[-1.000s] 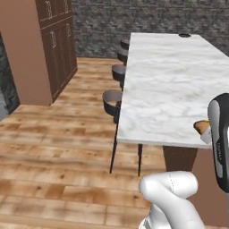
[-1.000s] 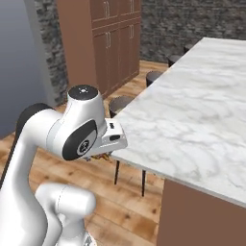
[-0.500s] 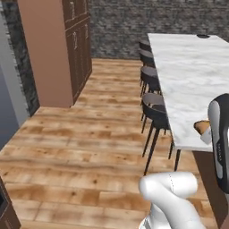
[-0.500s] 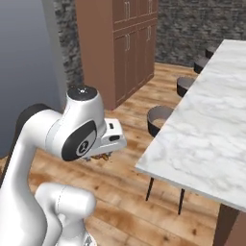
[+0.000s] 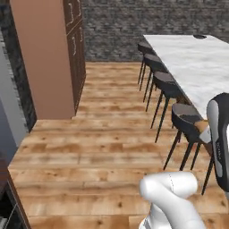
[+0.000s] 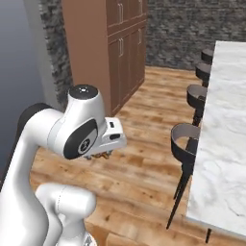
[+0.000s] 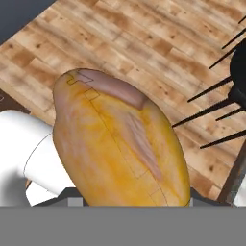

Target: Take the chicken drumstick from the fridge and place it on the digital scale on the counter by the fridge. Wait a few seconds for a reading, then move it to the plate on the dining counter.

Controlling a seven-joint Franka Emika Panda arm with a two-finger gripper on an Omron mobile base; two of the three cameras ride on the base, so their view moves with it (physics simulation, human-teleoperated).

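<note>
Wood-plank floor [image 5: 98,147] under everything; chicken drumstick [image 7: 120,144] clamped in the gripper [image 6: 98,154], held up over the floor beside the arm; dining counter [image 6: 223,144] to the right with dark stools [image 5: 172,85] along its edge; brown cabinet [image 5: 51,53] further left.

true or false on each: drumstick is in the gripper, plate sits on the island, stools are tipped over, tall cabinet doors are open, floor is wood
1. The chicken drumstick is held in the gripper. True.
2. A dark plate sits at the far end of the dining counter. True.
3. The stools are tipped over. False: they stand upright in a row along the counter.
4. The tall brown cabinet has its doors open. False: they are shut.
5. The floor is wood planks. True.
</note>
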